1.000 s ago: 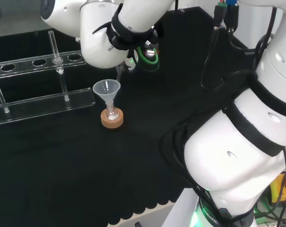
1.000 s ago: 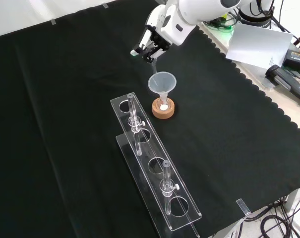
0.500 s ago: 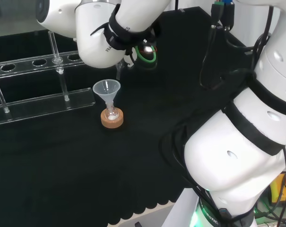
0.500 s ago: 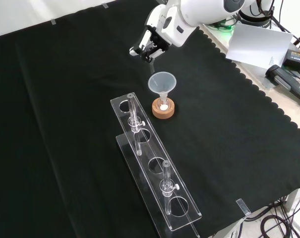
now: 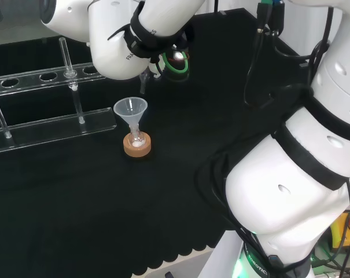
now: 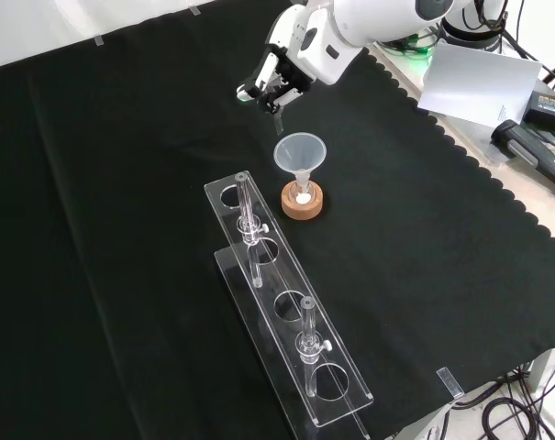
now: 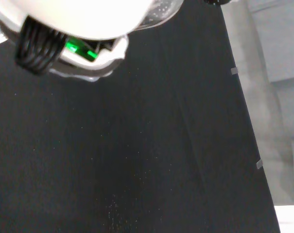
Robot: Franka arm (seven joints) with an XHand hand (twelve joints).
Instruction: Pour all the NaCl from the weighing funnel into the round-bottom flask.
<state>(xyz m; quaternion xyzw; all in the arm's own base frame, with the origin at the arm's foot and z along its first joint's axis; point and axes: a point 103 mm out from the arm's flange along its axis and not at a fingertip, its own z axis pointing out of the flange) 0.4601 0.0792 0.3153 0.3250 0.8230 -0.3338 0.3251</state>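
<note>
Hand (image 6: 275,78), black and white, hangs over the table (image 6: 121,229) at about 11 o'clock from the funnel (image 6: 300,153) in the front view, its fingers curled round a slim clear piece whose tip points down toward the cloth; what that piece is cannot be told. Funnel, clear plastic, stands upright with its stem in the neck of the flask (image 6: 302,193), and a little white powder (image 5: 137,141) lies at the flask's bottom. Flask sits in a cork ring (image 5: 137,145). Clear rack (image 6: 286,321) stands just beside the ring, running from 11 to 5 o'clock in the front view, with two thin tubes upright in it; in the head view it lies at 9 o'clock from the funnel. Black cloth covers the table and ends in a scalloped hem (image 6: 460,147) on the view's right side. Beyond the hem, at 2 o'clock in the front view, a pale bench top carries a white sheet (image 6: 474,82), a dark handheld device (image 6: 532,156) and cables. Wrist view shows bare black cloth (image 7: 137,160) beneath a blurred white part of the hand (image 7: 88,29).
</note>
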